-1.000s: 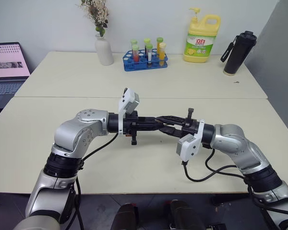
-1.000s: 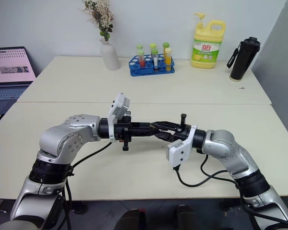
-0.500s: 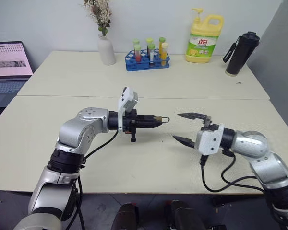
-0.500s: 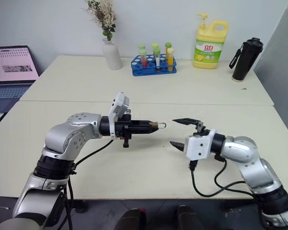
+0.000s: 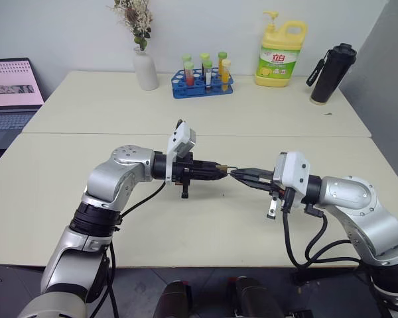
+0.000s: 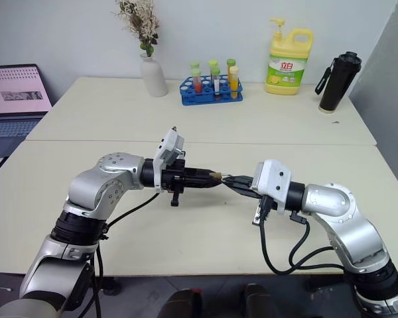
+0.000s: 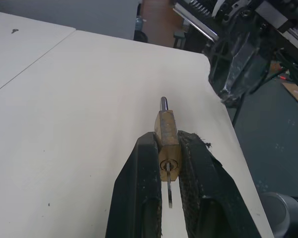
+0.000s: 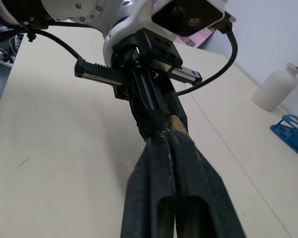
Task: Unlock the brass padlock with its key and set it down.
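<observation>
- Cream table [image 5: 66, 199] carries a tube rack and soap bottle at the far edge.
- Left gripper [image 7: 170, 163] clamps the padlock [image 7: 167, 139] in mid-air, key [image 7: 169, 191] in its keyway.
- Right gripper [image 5: 242, 175], clenched, meets the shackle; whether it grips it cannot be told.
- Advice: keep the padlock steady and tug the shackle straight along its axis.

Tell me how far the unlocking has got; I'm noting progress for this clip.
Done: the left gripper is shut on the brass padlock, and the key sits in its keyhole. In hand: the right gripper has shut at the padlock's shackle end, above the table. Whether the shackle has released cannot be told. Left: confirming the lock is open and setting it down.
</observation>
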`<action>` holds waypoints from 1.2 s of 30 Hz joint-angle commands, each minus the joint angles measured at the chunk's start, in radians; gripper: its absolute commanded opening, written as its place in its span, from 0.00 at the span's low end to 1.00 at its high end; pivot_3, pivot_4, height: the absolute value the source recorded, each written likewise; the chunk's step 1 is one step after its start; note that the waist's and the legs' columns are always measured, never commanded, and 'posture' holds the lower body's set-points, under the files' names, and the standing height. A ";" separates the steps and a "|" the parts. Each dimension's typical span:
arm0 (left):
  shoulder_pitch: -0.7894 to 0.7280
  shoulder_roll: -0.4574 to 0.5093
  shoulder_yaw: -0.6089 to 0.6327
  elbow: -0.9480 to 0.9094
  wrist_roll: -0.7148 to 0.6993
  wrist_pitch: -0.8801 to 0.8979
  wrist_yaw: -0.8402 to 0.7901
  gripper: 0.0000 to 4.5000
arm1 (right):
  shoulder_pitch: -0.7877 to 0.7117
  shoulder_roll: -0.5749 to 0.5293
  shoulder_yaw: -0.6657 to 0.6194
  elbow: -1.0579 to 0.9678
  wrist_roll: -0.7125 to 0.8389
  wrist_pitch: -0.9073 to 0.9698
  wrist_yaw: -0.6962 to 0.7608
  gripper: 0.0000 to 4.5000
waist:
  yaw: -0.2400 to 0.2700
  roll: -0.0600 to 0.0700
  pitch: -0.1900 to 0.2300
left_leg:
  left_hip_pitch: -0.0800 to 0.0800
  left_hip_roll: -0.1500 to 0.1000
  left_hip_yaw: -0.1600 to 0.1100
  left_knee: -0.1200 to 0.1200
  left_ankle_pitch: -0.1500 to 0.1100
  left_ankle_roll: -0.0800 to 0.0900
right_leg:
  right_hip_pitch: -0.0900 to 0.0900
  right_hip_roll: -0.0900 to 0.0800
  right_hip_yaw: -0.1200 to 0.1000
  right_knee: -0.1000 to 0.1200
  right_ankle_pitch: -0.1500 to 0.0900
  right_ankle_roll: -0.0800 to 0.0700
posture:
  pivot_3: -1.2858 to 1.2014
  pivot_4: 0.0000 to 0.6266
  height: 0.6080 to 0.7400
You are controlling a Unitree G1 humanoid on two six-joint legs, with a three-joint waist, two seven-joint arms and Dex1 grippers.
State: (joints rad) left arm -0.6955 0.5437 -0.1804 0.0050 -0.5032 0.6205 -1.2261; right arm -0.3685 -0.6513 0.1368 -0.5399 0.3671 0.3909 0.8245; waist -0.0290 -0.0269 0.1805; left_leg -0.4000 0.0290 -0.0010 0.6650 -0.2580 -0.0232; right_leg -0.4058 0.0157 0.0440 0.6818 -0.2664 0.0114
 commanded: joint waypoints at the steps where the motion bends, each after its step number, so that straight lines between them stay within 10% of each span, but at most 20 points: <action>1: -0.010 0.002 0.009 -0.045 -0.011 -0.009 -0.013 0.04 | -0.027 0.001 -0.024 0.005 0.011 0.011 0.001 0.00 | 0.000 0.000 0.000 | 0.000 0.000 0.000 0.000 0.000 0.000 | 0.000 0.000 0.000 0.000 0.000 0.000 | 0.52 0.24 1.00; 36: 0.016 0.033 0.024 -0.110 -0.069 0.059 -0.077 0.04 | -0.077 -0.017 0.040 0.205 -0.064 -0.135 0.237 0.00 | 0.000 0.000 0.000 | 0.000 0.000 0.000 0.000 0.000 0.000 | 0.000 0.000 -0.001 0.000 -0.001 0.001 | 0.52 0.24 1.00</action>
State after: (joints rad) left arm -0.6712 0.5672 -0.1809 -0.0700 -0.5487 0.6729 -1.3003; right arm -0.4243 -0.6597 0.1811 -0.3188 0.2964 0.2704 1.0454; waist -0.0292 -0.0269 0.1805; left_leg -0.3998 0.0292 -0.0011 0.6647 -0.2581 -0.0232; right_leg -0.4060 0.0159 0.0433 0.6818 -0.2671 0.0125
